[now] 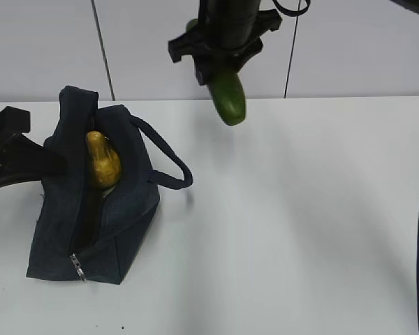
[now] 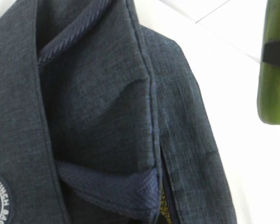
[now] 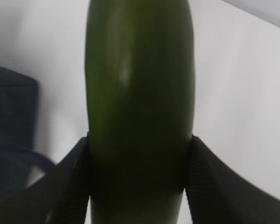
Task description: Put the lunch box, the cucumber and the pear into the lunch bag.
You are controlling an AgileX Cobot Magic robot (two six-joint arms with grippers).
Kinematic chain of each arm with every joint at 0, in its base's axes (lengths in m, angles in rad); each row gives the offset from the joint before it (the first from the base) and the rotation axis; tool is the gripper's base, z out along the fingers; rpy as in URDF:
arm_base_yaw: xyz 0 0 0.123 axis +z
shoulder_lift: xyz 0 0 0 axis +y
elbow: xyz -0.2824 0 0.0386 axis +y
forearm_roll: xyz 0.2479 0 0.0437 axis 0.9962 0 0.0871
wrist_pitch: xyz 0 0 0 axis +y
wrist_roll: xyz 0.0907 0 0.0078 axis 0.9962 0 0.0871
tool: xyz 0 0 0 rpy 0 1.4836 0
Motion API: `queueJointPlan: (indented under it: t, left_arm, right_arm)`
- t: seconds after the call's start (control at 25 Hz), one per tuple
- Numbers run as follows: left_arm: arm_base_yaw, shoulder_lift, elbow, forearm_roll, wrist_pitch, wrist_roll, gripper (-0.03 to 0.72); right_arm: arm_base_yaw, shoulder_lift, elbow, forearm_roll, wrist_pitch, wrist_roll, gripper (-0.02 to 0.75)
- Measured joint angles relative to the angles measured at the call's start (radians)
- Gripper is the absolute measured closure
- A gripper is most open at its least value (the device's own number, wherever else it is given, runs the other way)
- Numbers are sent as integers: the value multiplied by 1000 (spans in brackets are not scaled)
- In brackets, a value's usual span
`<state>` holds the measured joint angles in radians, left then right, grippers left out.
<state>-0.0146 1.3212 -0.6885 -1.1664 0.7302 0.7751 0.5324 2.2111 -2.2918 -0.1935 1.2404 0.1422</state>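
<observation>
The left gripper (image 1: pixel 56 162), jaws hidden, props open the lunch bag (image 1: pixel 122 230) holding the pear (image 1: pixel 103 160), at eight o'clock from the right gripper (image 1: pixel 227 59), clamping the cucumber (image 1: pixel 229 98) tip-down above the worktop (image 1: pixel 300 230).

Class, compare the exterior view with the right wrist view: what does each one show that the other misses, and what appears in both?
Only the exterior view shows the pear sitting inside the open lunch bag, the zipper pull, a strap handle, and the left gripper at the bag's edge. Only the right wrist view shows, close up, the right gripper with its fingers pressed against both sides of the cucumber. Both show the held cucumber, the bag and the white table.
</observation>
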Motion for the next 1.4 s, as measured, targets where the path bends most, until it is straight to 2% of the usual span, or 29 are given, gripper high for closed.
queueJointPlan:
  t: [0.24, 0.32, 0.4, 0.48, 0.76, 1.04, 1.2, 1.4]
  left_arm:
    - [0, 0, 0, 0, -4, 0, 704]
    - [0, 0, 0, 0, -5, 0, 704]
    - [0, 0, 0, 0, -5, 0, 704]
    - [0, 0, 0, 0, -5, 0, 704]
    - [0, 0, 0, 1, -8, 0, 704]
    - [0, 0, 0, 0, 4, 0, 704]
    - [0, 0, 0, 0, 7, 0, 704]
    - [0, 0, 0, 0, 12, 0, 704]
  right_arm:
    - [2, 3, -40, 479, 10, -83, 331]
    - [8, 17, -40, 608, 10, -114, 331]
    - [18, 45, -40, 711, 10, -142, 331]
    - [41, 75, -40, 765, 10, -153, 331]
    - [93, 155, -40, 746, 6, -164, 324]
    - [93, 167, -60, 698, 4, -166, 175]
    - [93, 165, -115, 669, 6, -166, 175]
    - [93, 118, -169, 561, 6, -164, 185]
